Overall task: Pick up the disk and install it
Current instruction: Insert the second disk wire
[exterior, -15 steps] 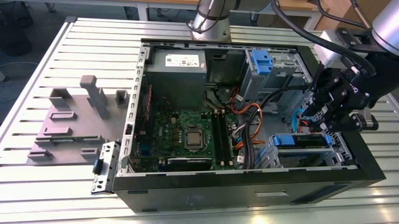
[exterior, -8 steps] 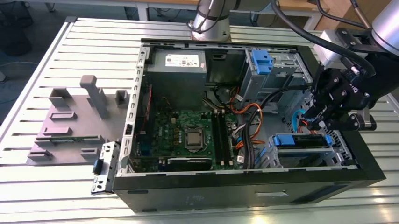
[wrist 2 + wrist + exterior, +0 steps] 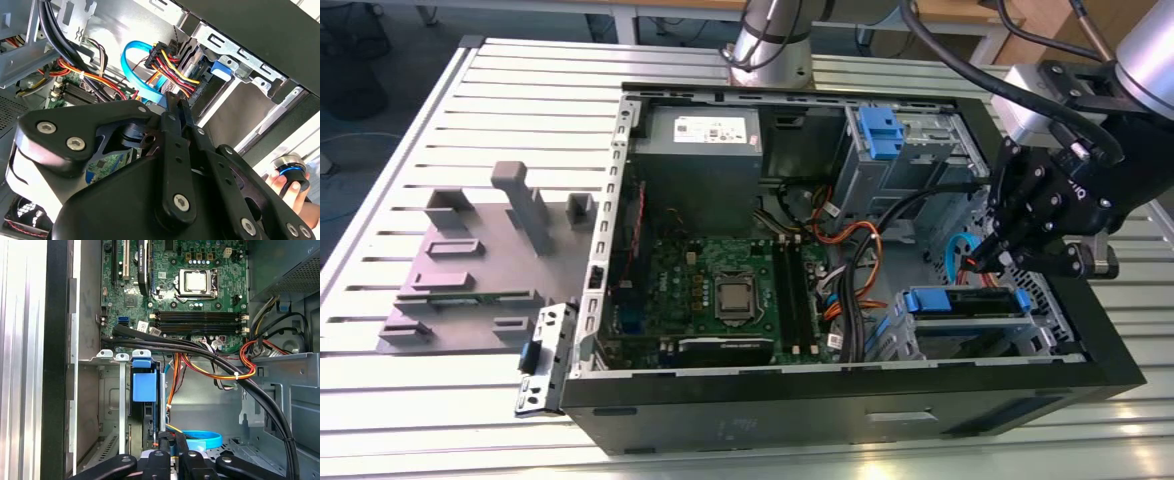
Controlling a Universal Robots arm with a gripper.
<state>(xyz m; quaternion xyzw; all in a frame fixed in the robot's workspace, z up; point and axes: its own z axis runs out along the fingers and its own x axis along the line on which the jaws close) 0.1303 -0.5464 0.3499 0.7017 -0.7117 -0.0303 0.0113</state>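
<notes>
The disk (image 3: 969,303), framed by its blue carrier, lies in the lower grey drive bay at the exterior view's right, inside the open computer case. In the first wrist view the disk (image 3: 149,422) shows edge-on in the bay slot under its blue tab. My black gripper (image 3: 991,258) hangs just above the bay's rear end, beside the looped blue data cable (image 3: 961,246). In both wrist views the thin fingers stand nearly closed with something thin between them: the gripper (image 3: 178,102) points at the black power plug (image 3: 165,55) with its red and yellow wires, and the gripper (image 3: 171,441) sits close behind the disk.
A second blue bracket (image 3: 879,130) sits on the upper bay. The power supply box (image 3: 698,135) and motherboard (image 3: 727,290) fill the case's left side. Black cable bundles (image 3: 200,352) cross the interior. A grey fixture (image 3: 480,260) stands on the slatted table. A hand (image 3: 292,187) holds a blue-ringed knob.
</notes>
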